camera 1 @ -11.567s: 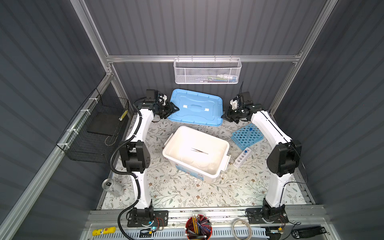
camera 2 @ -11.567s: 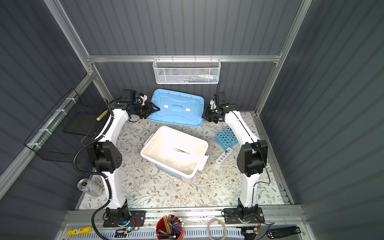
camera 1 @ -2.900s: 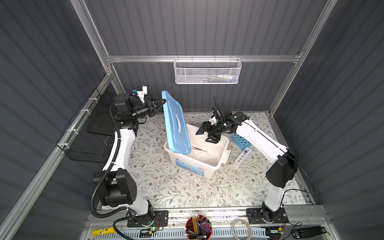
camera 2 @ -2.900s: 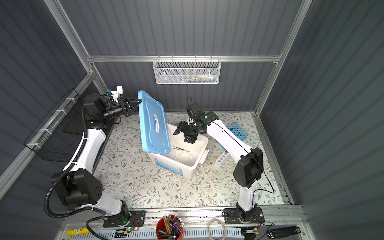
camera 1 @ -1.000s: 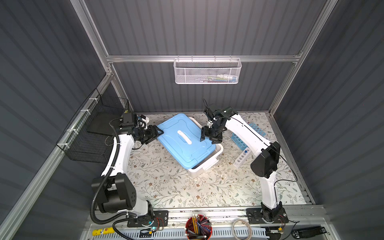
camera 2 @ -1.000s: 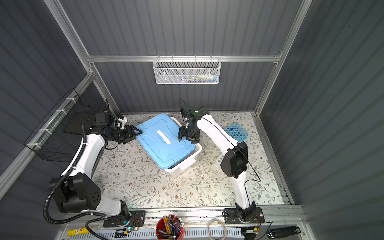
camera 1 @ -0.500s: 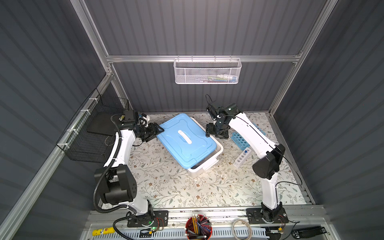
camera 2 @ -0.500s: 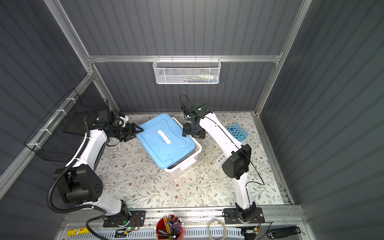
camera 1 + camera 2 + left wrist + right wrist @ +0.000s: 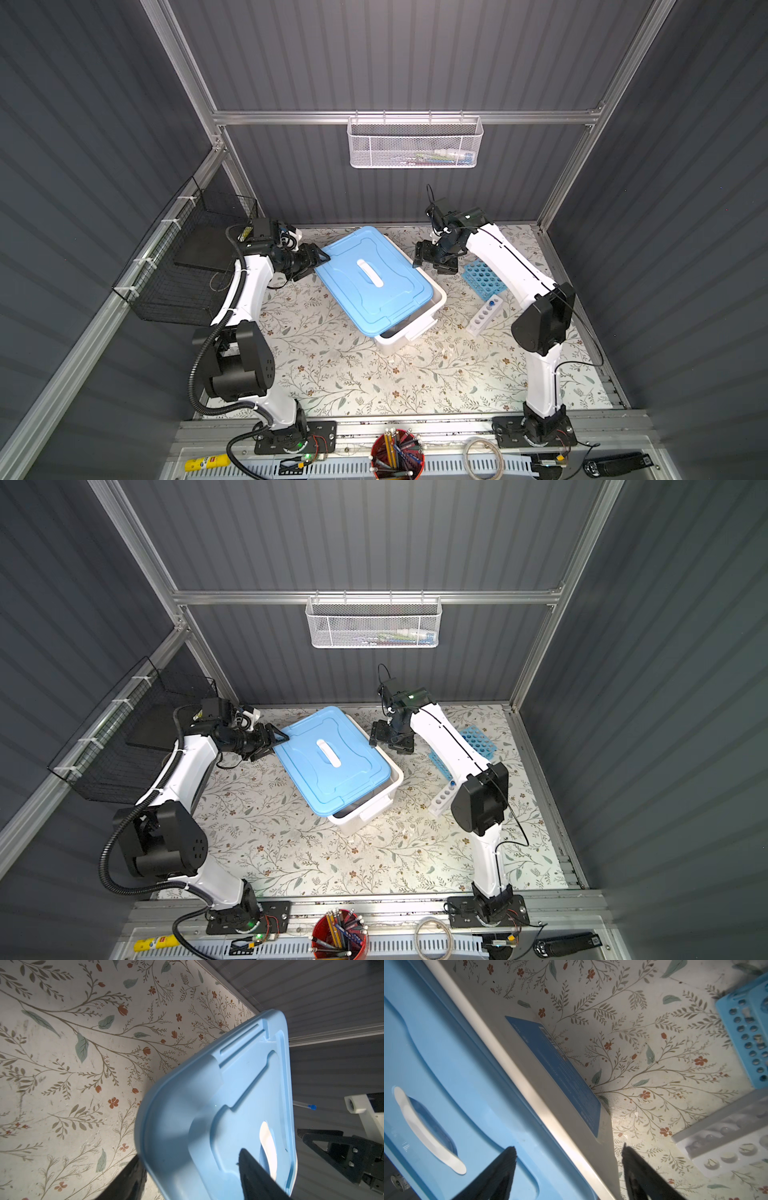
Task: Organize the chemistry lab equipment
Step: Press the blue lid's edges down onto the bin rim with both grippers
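Presumably with the lab equipment hidden inside the white bin (image 9: 420, 323), the blue lid (image 9: 390, 300) lies askew on it, its long axis running forward from the left gripper (image 9: 319, 261), which is spread astride its far-left corner, nearer than the spread, empty right gripper (image 9: 420, 258) beside the bared rim.

Red pencil cup (image 9: 397, 455), yellow tube (image 9: 206, 462) on front ledge.

Blue lid (image 9: 370, 282) covers white bin (image 9: 419, 322) mid-mat, blocks centre. Blue rack (image 9: 482, 278), white rack (image 9: 484, 316) crowd right side; right gripper (image 9: 434, 262) fills lane between bin and blue rack. Front mat (image 9: 374, 382) open.
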{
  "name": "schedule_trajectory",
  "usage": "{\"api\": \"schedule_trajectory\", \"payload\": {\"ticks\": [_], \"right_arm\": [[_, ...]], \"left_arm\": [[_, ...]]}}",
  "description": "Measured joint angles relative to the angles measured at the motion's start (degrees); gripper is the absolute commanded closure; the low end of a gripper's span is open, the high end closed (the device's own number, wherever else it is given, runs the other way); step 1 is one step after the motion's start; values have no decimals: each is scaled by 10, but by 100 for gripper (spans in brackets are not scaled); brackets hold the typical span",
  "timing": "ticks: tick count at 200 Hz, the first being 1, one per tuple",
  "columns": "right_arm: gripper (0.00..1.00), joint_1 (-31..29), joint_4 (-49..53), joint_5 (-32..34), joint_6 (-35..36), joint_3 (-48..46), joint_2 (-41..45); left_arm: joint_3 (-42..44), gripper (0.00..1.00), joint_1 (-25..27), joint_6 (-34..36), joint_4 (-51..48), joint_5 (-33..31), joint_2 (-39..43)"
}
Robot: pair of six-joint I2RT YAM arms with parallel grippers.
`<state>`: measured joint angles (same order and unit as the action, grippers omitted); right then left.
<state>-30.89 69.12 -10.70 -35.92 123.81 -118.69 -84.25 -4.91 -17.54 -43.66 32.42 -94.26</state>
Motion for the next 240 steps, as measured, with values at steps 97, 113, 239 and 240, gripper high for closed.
{"api": "schedule_trajectory", "payload": {"ticks": [97,113,239,240], "right_arm": [[20,2,-46,-152,13,0,-28],[20,2,-40,-162,19,4,-32],[19,-1,-32,-185,54,10,-65],[19,-1,-32,-185,54,10,-65]], "left_arm": [[-2,30,30,-5,0,-15,-8],[-2,30,41,-11,0,-21,-8],[-35,29,75,-53,-105,-55,5],[-37,29,75,-54,-107,-55,5]]}}
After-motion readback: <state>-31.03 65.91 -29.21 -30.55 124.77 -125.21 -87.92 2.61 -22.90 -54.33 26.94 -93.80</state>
